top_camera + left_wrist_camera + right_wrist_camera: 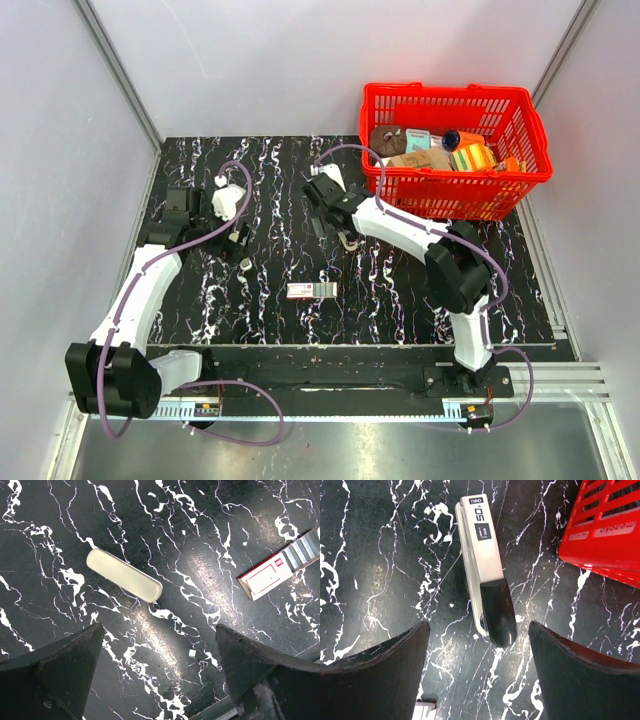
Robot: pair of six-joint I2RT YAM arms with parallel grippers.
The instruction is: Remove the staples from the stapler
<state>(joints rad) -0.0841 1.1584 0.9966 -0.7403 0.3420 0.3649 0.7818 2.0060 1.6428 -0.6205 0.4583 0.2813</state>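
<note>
Both with fingers released, left gripper [158,627], right gripper [477,630] above our slim glossy stapler [485,565], red lattice basket [605,535] at two o'clock, marbled black table [380,555]

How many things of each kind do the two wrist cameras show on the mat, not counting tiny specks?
Stapler: 1
Red-and-white box: 1
Cream oblong piece: 1
Red basket: 1
Total: 4
</note>
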